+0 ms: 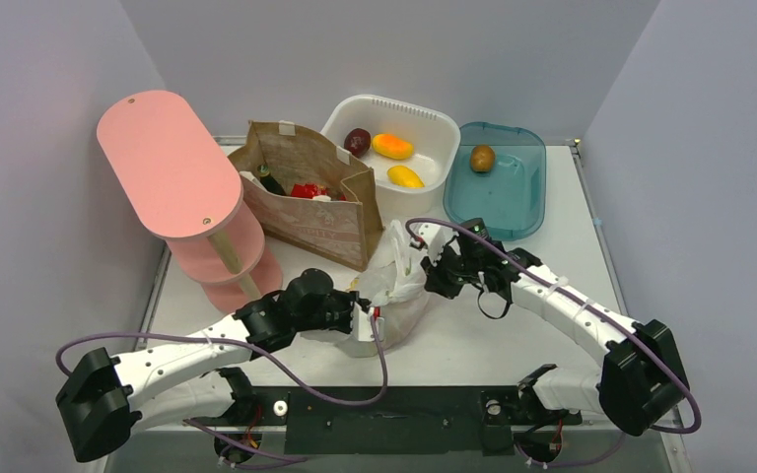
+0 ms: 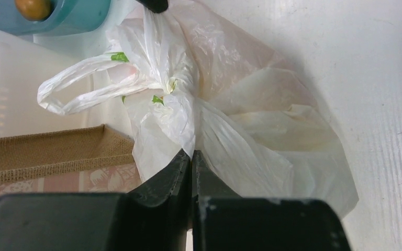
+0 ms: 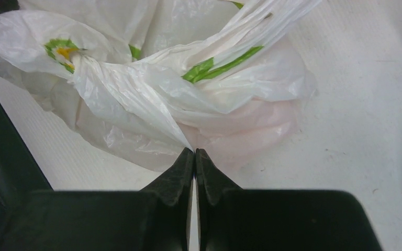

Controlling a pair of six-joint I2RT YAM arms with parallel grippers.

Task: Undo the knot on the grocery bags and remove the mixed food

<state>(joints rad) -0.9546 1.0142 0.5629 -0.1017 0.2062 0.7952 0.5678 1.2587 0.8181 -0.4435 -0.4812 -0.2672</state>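
Observation:
A knotted white plastic grocery bag (image 1: 394,291) with green and yellow marks sits on the table near the middle front. Its knot (image 2: 180,86) is tied, with a loop handle (image 2: 78,89) sticking out. My left gripper (image 2: 191,153) is shut on a strand of the bag (image 2: 188,125) just below the knot. My right gripper (image 3: 194,150) is shut on another twisted strand of the bag (image 3: 136,104) from the opposite side. The food inside is hidden; only a pale pinkish shape (image 3: 251,125) shows through the plastic. In the top view the left gripper (image 1: 367,320) and right gripper (image 1: 432,268) flank the bag.
A brown paper bag (image 1: 310,197) holding items stands just behind the grocery bag. A white tub (image 1: 394,143) with fruits and a teal tray (image 1: 498,182) with a brown fruit lie at the back. A pink three-tier stand (image 1: 182,187) is at the left.

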